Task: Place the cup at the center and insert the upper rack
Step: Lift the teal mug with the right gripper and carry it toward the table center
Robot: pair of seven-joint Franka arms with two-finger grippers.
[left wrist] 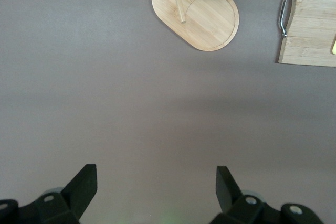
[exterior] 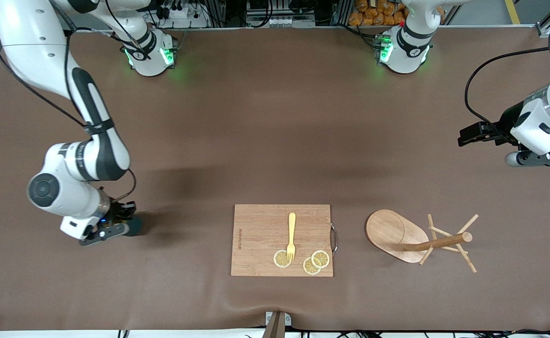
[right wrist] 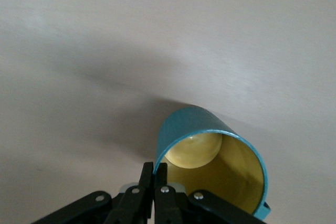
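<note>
Cup rim pinched by right claw; handle mostly hidden.

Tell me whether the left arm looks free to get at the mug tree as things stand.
Probably yes: the left gripper hangs open and empty, with only bare table between it and the upright mug tree.

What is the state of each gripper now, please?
Left gripper: open, empty, above bare table.
Right gripper: shut on the rim of the cup, at the right arm's end of the table.
</note>
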